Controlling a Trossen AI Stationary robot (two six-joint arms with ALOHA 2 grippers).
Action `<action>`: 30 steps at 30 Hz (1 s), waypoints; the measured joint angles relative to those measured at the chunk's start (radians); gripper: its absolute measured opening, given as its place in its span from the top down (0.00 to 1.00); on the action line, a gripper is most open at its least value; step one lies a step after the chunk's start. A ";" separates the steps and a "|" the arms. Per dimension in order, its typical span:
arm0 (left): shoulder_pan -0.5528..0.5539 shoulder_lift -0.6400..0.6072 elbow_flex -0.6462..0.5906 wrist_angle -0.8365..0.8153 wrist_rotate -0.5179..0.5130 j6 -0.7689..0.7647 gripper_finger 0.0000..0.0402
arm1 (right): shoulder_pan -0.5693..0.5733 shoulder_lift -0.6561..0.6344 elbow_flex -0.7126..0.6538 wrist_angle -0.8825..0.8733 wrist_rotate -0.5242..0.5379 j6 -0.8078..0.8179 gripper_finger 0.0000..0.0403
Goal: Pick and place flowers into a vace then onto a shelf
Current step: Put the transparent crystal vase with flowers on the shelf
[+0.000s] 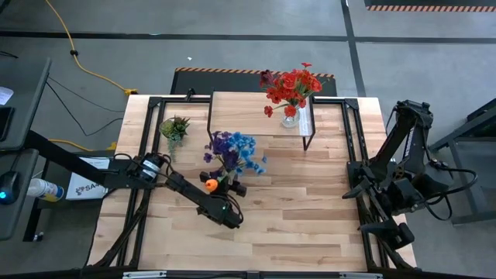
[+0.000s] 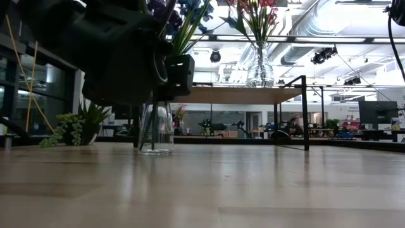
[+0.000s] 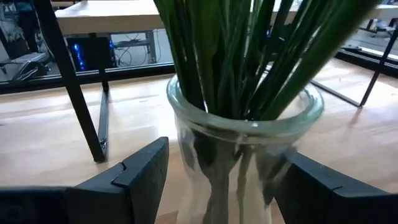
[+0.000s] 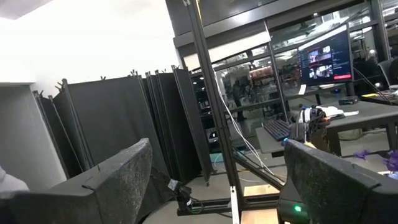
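A clear glass vase (image 3: 242, 134) holding blue and purple flowers (image 1: 232, 147) on green stems (image 3: 230, 56) stands with its base on the tabletop (image 2: 155, 151), in front of the shelf (image 1: 240, 105). My left gripper (image 3: 227, 165) is open and comes level from the near side. Its fingers stand on either side of the vase just under the rim. An orange bloom (image 1: 211, 184) shows beside them. A second vase (image 2: 259, 66) with red flowers (image 1: 293, 85) stands on the shelf. My right gripper (image 4: 211, 180) is open, raised over the table's right side. My left gripper has one finger (image 3: 140, 177) with a strip of table showing between it and the glass. The other finger (image 3: 317, 186) is close against the vase wall (image 3: 283, 165). I cannot tell whether it touches.
A small green leafy plant (image 1: 174, 128) sits at the far left of the table, left of the shelf. The shelf's black legs (image 2: 305, 114) stand farther back, to the left and right of the vase. Bare wood lies across the near half of the table (image 1: 294, 232).
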 joint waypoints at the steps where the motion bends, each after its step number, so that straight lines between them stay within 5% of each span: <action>1: -0.001 0.000 0.000 0.000 0.004 0.004 0.28 | 0.000 0.000 0.000 0.000 0.000 -0.001 0.13; 11: 0.000 0.000 0.000 -0.001 0.027 0.006 0.47 | 0.000 0.000 0.000 0.000 0.000 -0.015 0.13; 30: -0.018 -0.008 0.049 -0.092 0.077 -0.002 0.48 | 0.000 0.000 0.000 0.000 0.000 -0.023 0.13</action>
